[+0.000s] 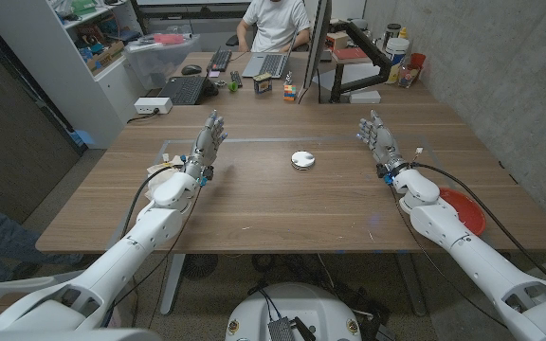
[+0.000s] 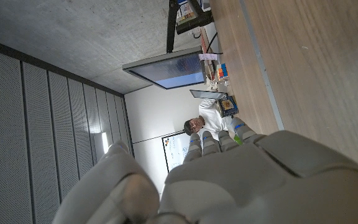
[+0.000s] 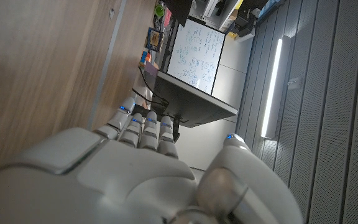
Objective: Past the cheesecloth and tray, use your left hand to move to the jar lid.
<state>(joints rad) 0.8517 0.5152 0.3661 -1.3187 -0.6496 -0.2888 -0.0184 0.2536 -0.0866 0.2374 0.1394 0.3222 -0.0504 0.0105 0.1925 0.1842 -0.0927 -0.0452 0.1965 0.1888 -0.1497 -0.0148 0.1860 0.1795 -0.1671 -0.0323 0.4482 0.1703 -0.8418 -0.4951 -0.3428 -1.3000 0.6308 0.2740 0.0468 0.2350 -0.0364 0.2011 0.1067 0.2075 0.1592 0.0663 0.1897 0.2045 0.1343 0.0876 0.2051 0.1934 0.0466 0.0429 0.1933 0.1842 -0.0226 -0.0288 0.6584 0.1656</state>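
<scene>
- Jar lid [image 1: 303, 159]: one, lay near the middle of the counter [image 1: 254, 204], well apart from both robot hands.
- Left robot hand [image 1: 207, 142] stood near the counter's left edge, fingers spread, holding nothing.
- Right robot hand [image 1: 377, 137] stood near the right edge, likewise spread and empty.
- Recommended approach: sweep the left robot hand across toward the counter's middle, staying above the surface.
- Red plate [image 1: 463, 210]: one, at the right edge.

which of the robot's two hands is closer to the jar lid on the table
The right hand. In the head view the jar lid lies between the hands but off-centre toward it, with a somewhat wider stretch of bare wood over to the left hand. Neither touches it.
</scene>
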